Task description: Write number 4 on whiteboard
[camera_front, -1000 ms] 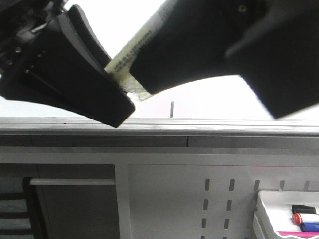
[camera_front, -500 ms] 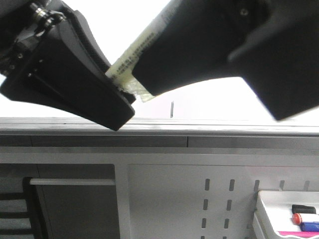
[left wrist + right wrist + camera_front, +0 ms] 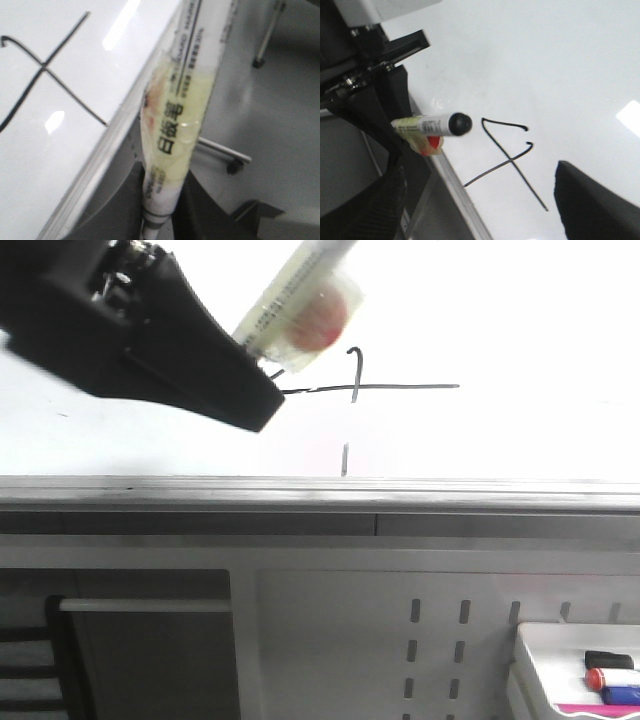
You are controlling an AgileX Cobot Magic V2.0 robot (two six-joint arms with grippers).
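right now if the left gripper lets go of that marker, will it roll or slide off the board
Probably rolls: the marker looks round-barrelled, with a smooth black cap. It likely slides too, as the whiteboard looks glossy, and the grey edge rail may not stop it. It seems stiff and light, held in the left gripper.

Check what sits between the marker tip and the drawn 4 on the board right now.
Nothing: in the right wrist view only bare whiteboard separates the marker, held in the left gripper, from the number 4. Its tip is off the strokes.
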